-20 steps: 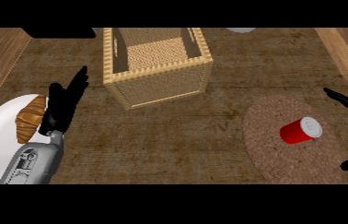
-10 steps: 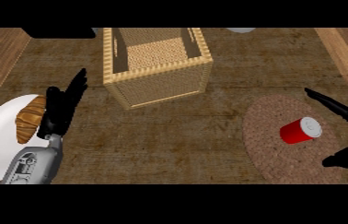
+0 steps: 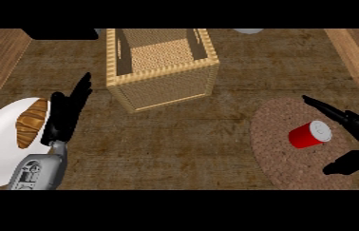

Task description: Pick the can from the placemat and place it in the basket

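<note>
A red can point(image 3: 308, 134) with a pale lid stands upright on the round brown placemat point(image 3: 277, 139) at the right. My right hand point(image 3: 335, 114) comes in from the right edge, open, with straight fingers above the can and the thumb point(image 3: 342, 163) below it, not touching it. The woven basket point(image 3: 161, 66) stands at the upper middle, its inside bare. My left hand point(image 3: 64, 113) rests open at the left, fingers pointing up.
A white plate point(image 3: 10, 125) with a croissant point(image 3: 32, 122) sits at the left edge, partly under my left hand. A pale round object point(image 3: 247, 31) shows at the top edge. Wooden strips border the counter at both sides.
My right hand has moved in from the right edge towards the can, fingers and thumb now on either side of it. The can, the basket and the left hand have stayed put.
</note>
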